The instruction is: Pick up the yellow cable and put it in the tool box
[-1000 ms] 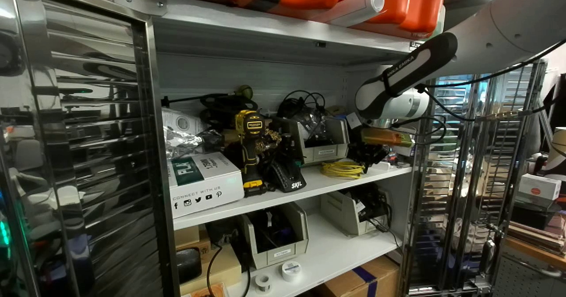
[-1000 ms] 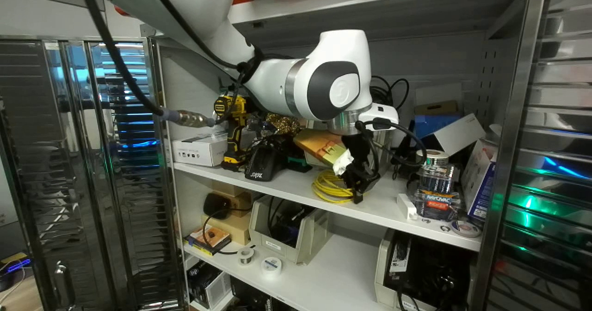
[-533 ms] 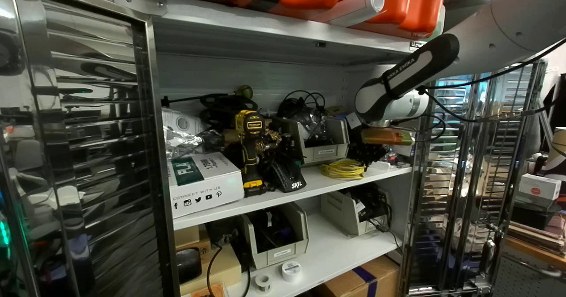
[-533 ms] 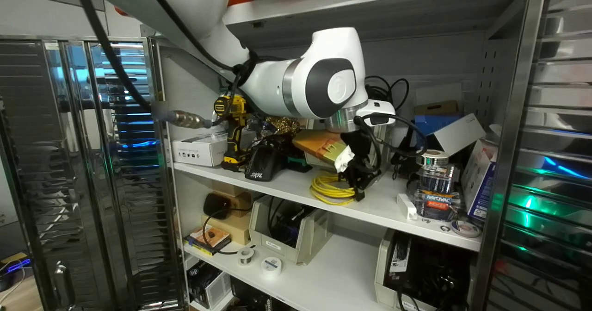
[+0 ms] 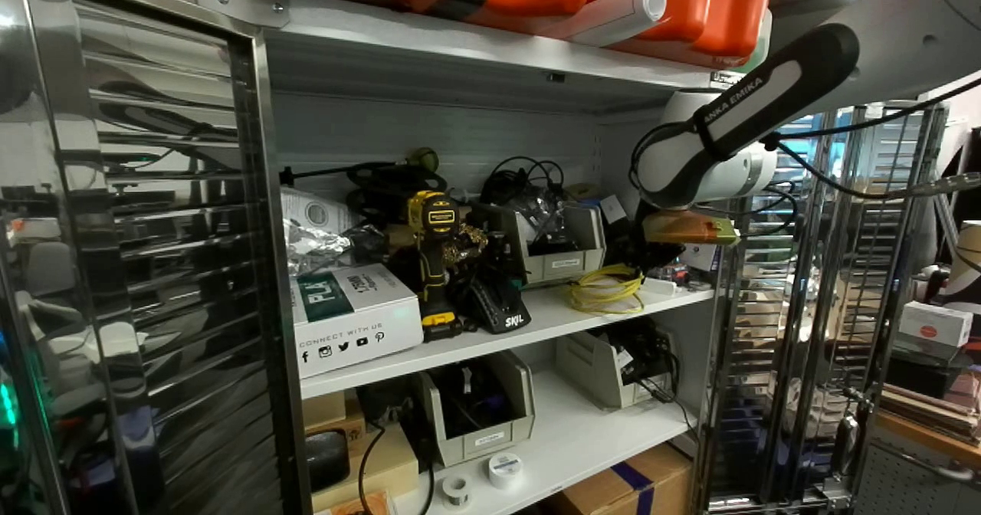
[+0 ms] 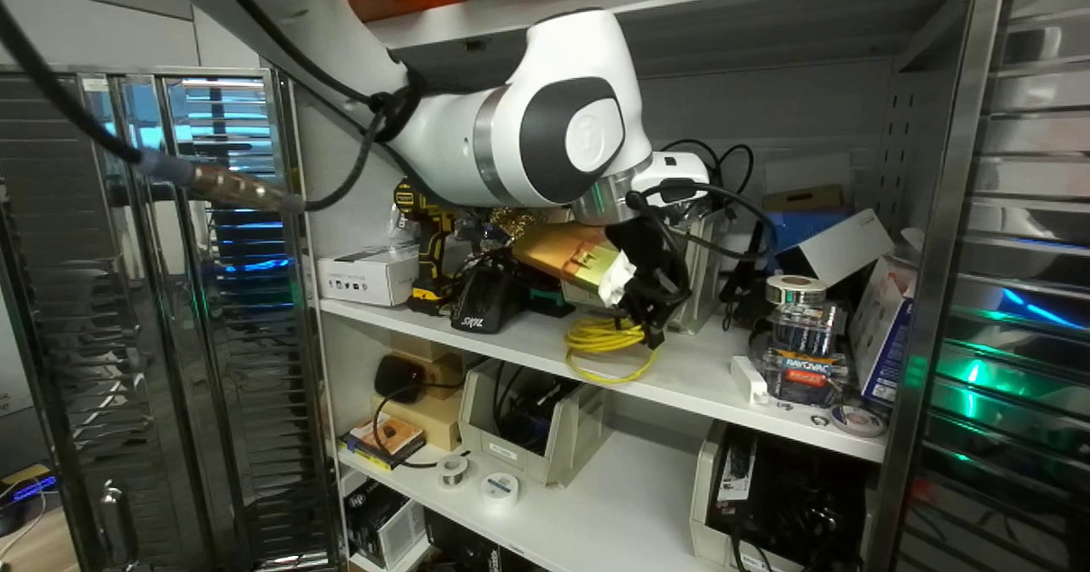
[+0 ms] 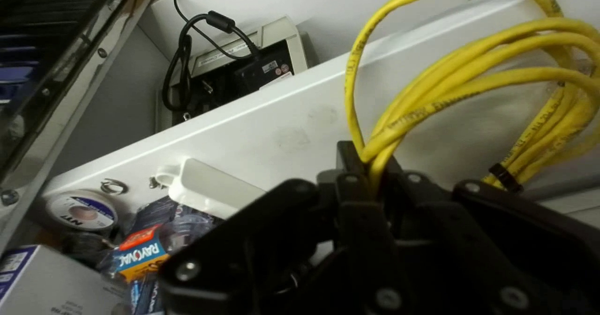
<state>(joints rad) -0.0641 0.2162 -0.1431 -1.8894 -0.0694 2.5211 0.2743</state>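
The yellow cable is a coiled bundle in both exterior views (image 5: 588,294) (image 6: 600,335) and the wrist view (image 7: 417,103), at the front of the upper shelf. My gripper (image 7: 370,165) is shut on some of its strands, which run down between the fingertips. The gripper also shows dark above the cable in an exterior view (image 6: 651,325). The coil is partly raised, with one loop hanging low at the front; I cannot tell if it still touches the shelf. Several whitish-grey open bins fit the tool box: upper shelf (image 5: 536,273), lower shelf (image 5: 460,447) (image 5: 586,365). I cannot tell which is meant.
The upper shelf holds a white carton (image 5: 360,339), a yellow drill (image 5: 433,270), a black SKIL charger (image 5: 498,308) and battery packs (image 6: 805,376). A white block (image 7: 211,186) lies near the gripper. Mirrored doors (image 5: 153,270) flank the shelves. Two spools (image 6: 500,491) stand on the lower shelf.
The arm and gripper have moved up and outward, rightward in one exterior view and leftward in the other. The yellow cable has been pulled along, its loops lifting and spreading.
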